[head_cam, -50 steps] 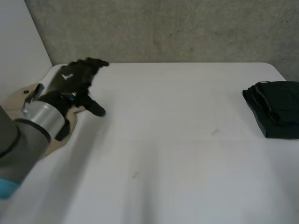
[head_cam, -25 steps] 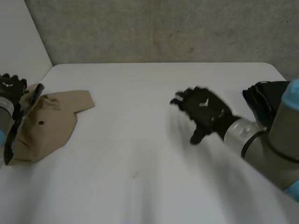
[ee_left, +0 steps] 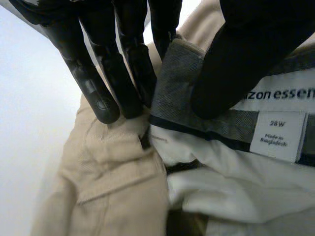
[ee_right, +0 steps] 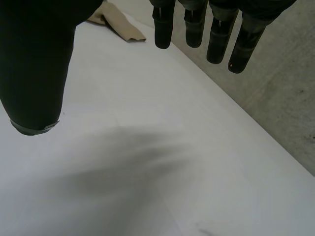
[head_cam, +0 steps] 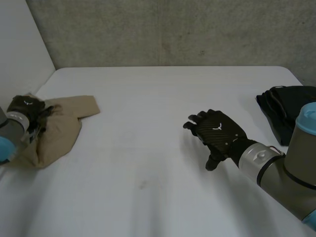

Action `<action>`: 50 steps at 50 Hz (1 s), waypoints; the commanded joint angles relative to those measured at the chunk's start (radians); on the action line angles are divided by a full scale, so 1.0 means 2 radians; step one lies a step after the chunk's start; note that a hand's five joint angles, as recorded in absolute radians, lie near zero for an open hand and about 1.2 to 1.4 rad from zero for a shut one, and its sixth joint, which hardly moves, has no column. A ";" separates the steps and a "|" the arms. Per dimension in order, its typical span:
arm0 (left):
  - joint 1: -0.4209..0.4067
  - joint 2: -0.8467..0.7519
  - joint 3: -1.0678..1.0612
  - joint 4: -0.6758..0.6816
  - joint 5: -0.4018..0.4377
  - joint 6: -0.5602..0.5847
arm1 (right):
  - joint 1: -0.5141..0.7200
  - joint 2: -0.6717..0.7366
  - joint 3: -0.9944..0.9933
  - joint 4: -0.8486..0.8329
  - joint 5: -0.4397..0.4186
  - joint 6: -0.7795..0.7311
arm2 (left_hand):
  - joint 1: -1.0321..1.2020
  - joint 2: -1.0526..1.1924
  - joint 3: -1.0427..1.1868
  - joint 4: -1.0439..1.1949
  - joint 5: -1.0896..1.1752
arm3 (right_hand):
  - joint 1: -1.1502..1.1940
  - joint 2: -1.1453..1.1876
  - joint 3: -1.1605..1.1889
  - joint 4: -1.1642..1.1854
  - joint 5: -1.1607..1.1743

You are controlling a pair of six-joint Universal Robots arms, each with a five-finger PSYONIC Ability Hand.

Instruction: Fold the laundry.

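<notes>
Left hand [head_cam: 27, 109] has come down onto the tan trousers [head_cam: 61, 126] at the table [head_cam: 148, 163] left edge, thumb and fingers pinching the waistband [ee_left: 197, 118] (label reads 28W). Right hand [head_cam: 217, 133] hovers mid-table, fingers spread, holding nothing. One tan garment, one folded black pile [head_cam: 289, 113] at the right edge; wide white tabletop between them.
</notes>
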 commanded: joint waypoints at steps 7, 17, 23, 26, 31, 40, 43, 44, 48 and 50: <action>-0.144 0.203 -0.093 -0.002 0.005 -0.228 | -0.040 -0.031 -0.007 0.000 0.006 0.004 | 0.167 0.116 0.142 0.110 0.146 | -0.010 -0.019 -0.016 -0.025 -0.031; -0.355 0.215 -0.175 0.002 0.027 -0.309 | -0.071 -0.042 -0.027 0.000 0.064 0.010 | 0.167 0.116 0.142 0.110 0.146 | -0.010 -0.019 -0.016 -0.025 -0.031; -0.403 0.183 -0.168 0.003 0.028 -0.307 | -0.070 -0.041 -0.031 0.001 0.082 0.009 | -0.270 -0.321 -0.294 -0.327 -0.290 | -0.010 -0.019 -0.016 -0.025 -0.031; -0.380 0.195 -0.155 0.002 0.023 -0.308 | -0.069 -0.040 -0.030 0.002 0.082 0.010 | -0.420 -0.471 -0.445 -0.477 -0.441 | -0.010 -0.019 -0.016 -0.025 -0.031; -0.284 0.243 -0.151 -0.001 0.017 -0.306 | -0.065 -0.039 -0.031 0.004 0.078 0.009 | -0.417 -0.468 -0.442 -0.474 -0.438 | -0.010 -0.019 -0.016 -0.025 -0.031; -0.173 0.267 -0.171 -0.018 0.018 -0.208 | -0.014 -0.036 -0.044 0.018 0.078 0.010 | -0.406 -0.456 -0.430 -0.462 -0.426 | -0.010 -0.019 -0.016 -0.025 -0.031; -0.140 0.267 -0.191 -0.031 0.019 -0.162 | 0.027 -0.024 -0.057 0.038 0.076 0.010 | -0.406 -0.456 -0.430 -0.462 -0.426 | -0.010 -0.019 -0.016 -0.025 -0.031; -0.124 0.267 -0.201 -0.034 0.020 -0.142 | 0.046 -0.015 -0.067 0.048 0.074 0.010 | -0.406 -0.456 -0.430 -0.462 -0.426 | -0.010 -0.019 -0.016 -0.025 -0.031; -0.077 0.266 -0.225 -0.033 0.025 -0.099 | 0.104 0.029 -0.108 0.058 0.074 0.010 | -0.406 -0.456 -0.430 -0.462 -0.426 | -0.010 -0.019 -0.016 -0.025 -0.031; -0.056 0.266 -0.231 -0.032 0.026 -0.083 | 0.125 0.059 -0.132 0.058 0.074 0.009 | -0.406 -0.456 -0.430 -0.462 -0.426 | -0.010 -0.019 -0.016 -0.025 -0.031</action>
